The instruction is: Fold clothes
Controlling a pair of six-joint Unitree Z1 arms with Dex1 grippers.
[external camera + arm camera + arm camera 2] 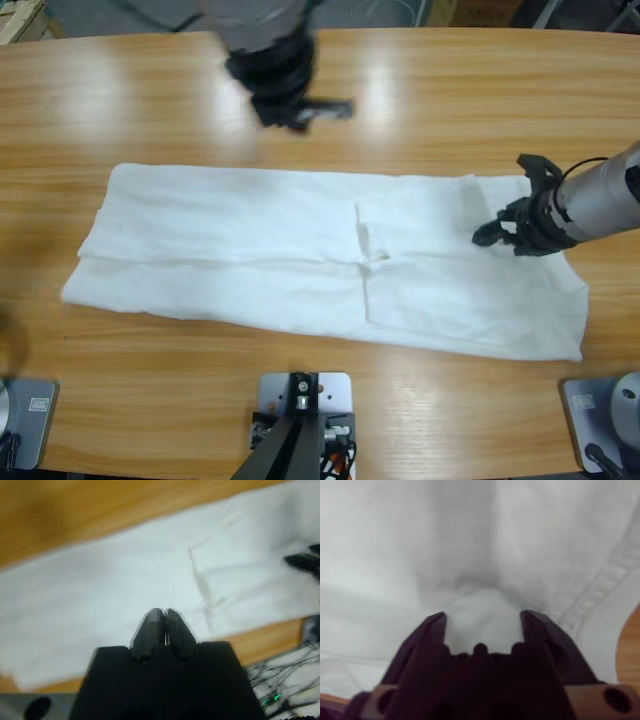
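My right hand (pixel 497 232) is spread over the shirt (pixel 250 250), fabric bunched between jaws; left hand (pixel 300 108) clenched, empty. Pinch one layer only.

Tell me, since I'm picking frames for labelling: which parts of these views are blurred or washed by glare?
High view: the left gripper near the top smears with motion, and pale glare streaks the table. Left wrist view: the T-shirt and wood look soft; the shut jaws are clearer. Right wrist view: the cloth between the right gripper jaws is hazy.
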